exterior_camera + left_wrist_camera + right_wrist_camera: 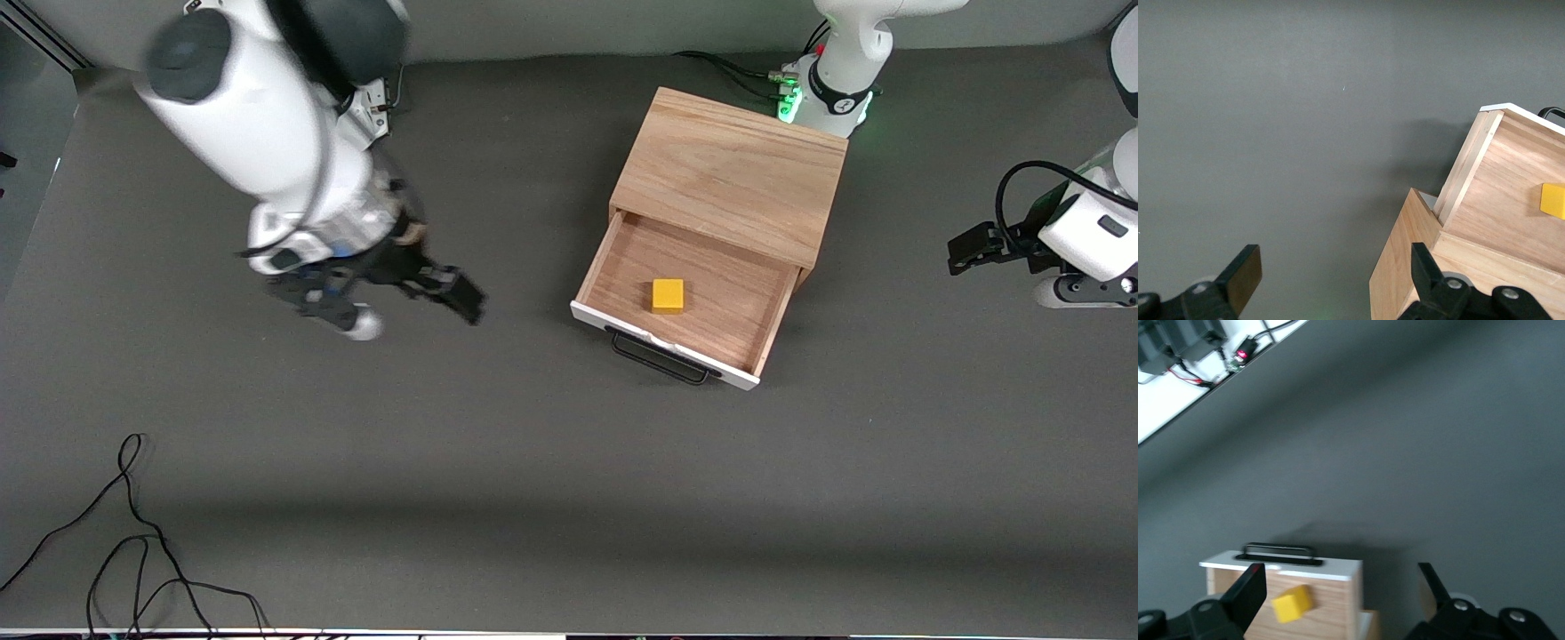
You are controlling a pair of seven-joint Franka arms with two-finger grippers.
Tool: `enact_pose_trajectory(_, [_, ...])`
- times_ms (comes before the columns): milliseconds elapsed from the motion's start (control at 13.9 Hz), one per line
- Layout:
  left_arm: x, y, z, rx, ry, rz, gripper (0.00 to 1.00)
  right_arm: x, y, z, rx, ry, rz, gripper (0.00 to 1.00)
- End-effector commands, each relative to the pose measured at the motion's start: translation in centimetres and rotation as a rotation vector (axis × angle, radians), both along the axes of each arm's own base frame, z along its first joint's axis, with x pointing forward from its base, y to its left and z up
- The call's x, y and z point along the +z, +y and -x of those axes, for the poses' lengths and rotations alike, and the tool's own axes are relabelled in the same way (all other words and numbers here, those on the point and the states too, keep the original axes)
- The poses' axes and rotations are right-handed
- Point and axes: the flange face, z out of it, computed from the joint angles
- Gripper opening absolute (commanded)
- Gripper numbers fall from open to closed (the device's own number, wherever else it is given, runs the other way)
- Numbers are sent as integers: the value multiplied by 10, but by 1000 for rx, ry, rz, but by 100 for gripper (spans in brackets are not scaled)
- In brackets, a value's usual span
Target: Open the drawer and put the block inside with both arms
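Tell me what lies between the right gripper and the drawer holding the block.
Only bare grey table: in the front view nothing lies between the right gripper and the open drawer, where the yellow block rests.

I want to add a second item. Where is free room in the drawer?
The drawer floor is bare all around the block, widest toward the cabinet. Both pincers, left and right, are open and away over the table.
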Motion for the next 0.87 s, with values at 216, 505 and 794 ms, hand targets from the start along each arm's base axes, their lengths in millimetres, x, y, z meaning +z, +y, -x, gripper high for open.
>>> enact_pose_trajectory(216, [3,-1,0,-11,8,7,100,1,-159,20,187,19,71,100])
enact_pose_trajectory(505, [3,-2,2,-11,22,17,100,-15,-248,25,227,34,109,100])
enact_pose_trajectory(794, [10,-4,4,-13,16,17,100,-30,-279,19,303,60,174,100])
